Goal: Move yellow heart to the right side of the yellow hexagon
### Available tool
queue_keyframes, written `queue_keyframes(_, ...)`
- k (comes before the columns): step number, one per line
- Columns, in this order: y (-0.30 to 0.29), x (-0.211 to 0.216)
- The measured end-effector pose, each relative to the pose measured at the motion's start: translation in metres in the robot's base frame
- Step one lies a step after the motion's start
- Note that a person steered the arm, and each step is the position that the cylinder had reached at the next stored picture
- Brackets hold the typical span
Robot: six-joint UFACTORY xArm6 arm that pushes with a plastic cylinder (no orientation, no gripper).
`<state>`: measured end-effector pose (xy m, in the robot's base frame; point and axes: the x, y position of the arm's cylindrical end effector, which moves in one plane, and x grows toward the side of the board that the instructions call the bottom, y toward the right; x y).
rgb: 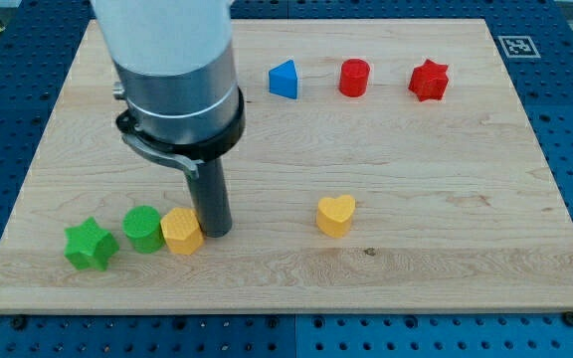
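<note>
The yellow heart [335,214] lies on the wooden board [416,169], right of centre and toward the view's bottom. The yellow hexagon [181,231] lies at the lower left, touching a green round block [142,229] on its left. My tip [216,232] rests on the board right against the hexagon's right side. The heart is well to the right of the tip, with a wide gap between them.
A green star [90,245] lies left of the green round block. Along the view's top lie a blue triangular block [284,80], a red cylinder [354,77] and a red star [429,81]. The arm's wide grey body [172,70] hides the upper left.
</note>
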<state>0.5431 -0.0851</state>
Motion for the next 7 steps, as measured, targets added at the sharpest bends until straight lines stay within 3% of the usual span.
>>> queue_keyframes(1,-0.008,0.0)
queue_keyframes(2,0.035,0.002)
queue_keyframes(4,0.174,0.044)
queue_keyframes(5,0.246,0.023)
queue_keyframes(6,0.262,-0.026)
queue_keyframes(7,0.223,-0.03)
